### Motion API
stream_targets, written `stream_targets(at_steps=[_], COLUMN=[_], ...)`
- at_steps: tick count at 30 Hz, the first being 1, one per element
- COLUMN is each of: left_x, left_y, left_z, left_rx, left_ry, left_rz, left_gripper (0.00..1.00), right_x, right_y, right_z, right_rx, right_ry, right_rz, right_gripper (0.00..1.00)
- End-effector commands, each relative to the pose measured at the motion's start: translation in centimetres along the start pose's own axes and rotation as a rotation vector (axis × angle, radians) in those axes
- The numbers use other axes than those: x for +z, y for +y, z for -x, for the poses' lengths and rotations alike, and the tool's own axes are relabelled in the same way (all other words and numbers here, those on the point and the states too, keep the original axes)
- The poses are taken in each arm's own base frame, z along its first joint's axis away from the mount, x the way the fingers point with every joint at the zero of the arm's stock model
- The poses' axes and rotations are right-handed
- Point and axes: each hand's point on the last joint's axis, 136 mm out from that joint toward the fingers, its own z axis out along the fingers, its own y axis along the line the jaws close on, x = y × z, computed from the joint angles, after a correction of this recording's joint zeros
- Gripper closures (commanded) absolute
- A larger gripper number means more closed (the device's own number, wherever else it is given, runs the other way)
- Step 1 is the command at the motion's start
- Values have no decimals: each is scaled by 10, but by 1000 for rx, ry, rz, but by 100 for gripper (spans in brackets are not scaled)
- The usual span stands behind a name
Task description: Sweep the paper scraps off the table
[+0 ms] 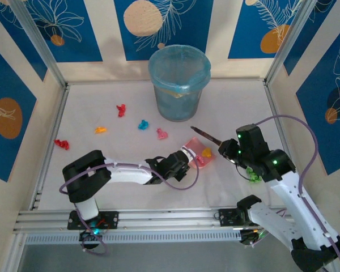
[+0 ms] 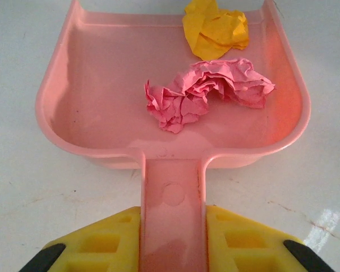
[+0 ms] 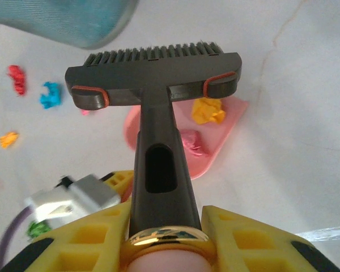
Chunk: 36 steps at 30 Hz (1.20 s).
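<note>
My left gripper (image 1: 180, 162) is shut on the handle of the pink dustpan (image 1: 194, 148), which lies flat on the table (image 1: 130, 187). In the left wrist view the yellow fingers (image 2: 102, 243) clamp the handle, and a yellow scrap (image 2: 215, 31) and a pink scrap (image 2: 209, 90) rest in the dustpan (image 2: 102, 85). My right gripper (image 1: 229, 149) is shut on a dark brush (image 3: 153, 73), held high above the table. Loose paper scraps lie on the table: red (image 1: 121, 110), blue (image 1: 143, 124), orange (image 1: 100, 130), pink (image 1: 161, 134), red (image 1: 61, 144) and green (image 1: 253, 174).
A blue-lined waste bin (image 1: 178, 82) stands at the back centre of the table, just beyond the brush. Aluminium rails (image 1: 130, 218) edge the table, with patterned walls behind and at both sides. The green scrap lies under the right arm.
</note>
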Motion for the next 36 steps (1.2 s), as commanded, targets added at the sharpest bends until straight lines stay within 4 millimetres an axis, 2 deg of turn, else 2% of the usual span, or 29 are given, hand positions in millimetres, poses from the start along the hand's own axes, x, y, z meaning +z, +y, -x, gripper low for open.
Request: stream_targets(at_steps=[1,4,8,12,16,24,30,33,36], left_x=[2,2,5,5,3,-9,-27,-40,-57], left_y=[-2,-2,-2,-2,-2,0,3,4,7], left_z=[0,0,-2,-2,0,7,16,24,31], left_rx=[31,29,30,26,15,-19,-34,-37,-44], left_ry=[2,3,17,15,4,-63,-149,-193,-234], left_rz=[8,10,13,13,14,2,-11,-18,-24], left_gripper=[100,100,100,100,100,100,100,100,100], right_x=[15,22,23,11,-5,-25,-44,-43,-33], right_y=[-6,-10,4,13,16,-4,-13,-26,-39], right_z=[4,-4,-24,-35,-38,-13,25,43,57], right_rx=[4,24,31,36,46,24,16,31,48], right_ry=[-8,39,145,173,157,-9,-252,-379,-468], right_rz=[-18,-16,75,147,202,105,83,27,-43], right_gripper=[100,100,100,100,100,100,100,100,100])
